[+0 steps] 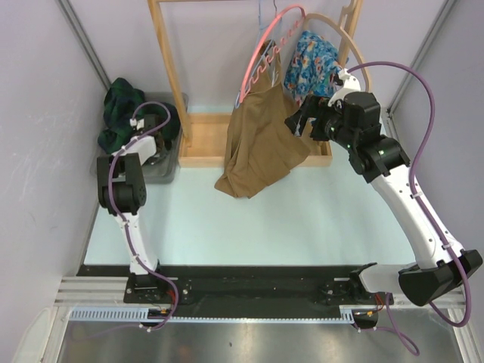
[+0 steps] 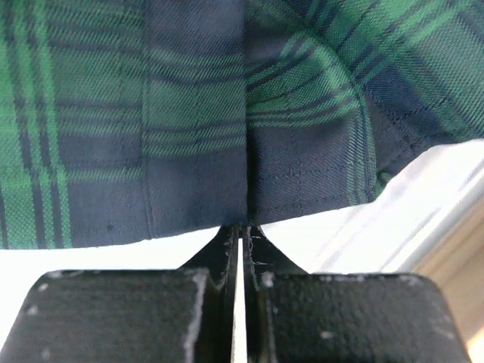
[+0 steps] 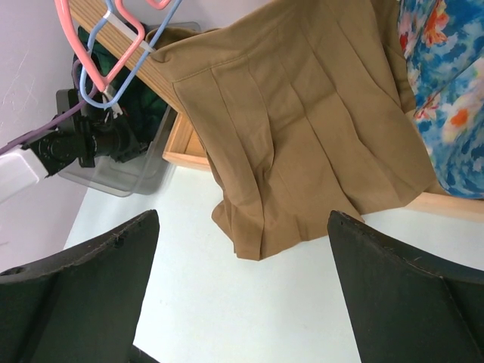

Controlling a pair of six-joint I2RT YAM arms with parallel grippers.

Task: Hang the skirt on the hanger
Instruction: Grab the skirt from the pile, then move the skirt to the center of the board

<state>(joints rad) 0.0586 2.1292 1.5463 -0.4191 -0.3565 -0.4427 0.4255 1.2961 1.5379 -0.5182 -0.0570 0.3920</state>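
Observation:
A green and navy plaid skirt (image 1: 125,102) lies bunched in a grey bin (image 1: 162,172) at the left. My left gripper (image 1: 159,127) reaches into that bin. In the left wrist view the plaid skirt (image 2: 189,113) fills the top, and my left gripper (image 2: 243,227) is shut on its lower hem. A pink hanger (image 1: 265,45) hangs on the wooden rack (image 1: 170,53). A blue hanger (image 3: 140,49) hangs beside it. My right gripper (image 1: 299,121) is open and holds nothing; in its wrist view the right gripper (image 3: 242,219) faces the rack.
A brown pleated skirt (image 1: 261,144) hangs from the rack, its hem down on the table, seen close as the brown skirt (image 3: 302,128). A blue floral garment (image 1: 314,64) hangs on a wooden hanger to its right. The rack's wooden base (image 1: 204,147) borders the bin.

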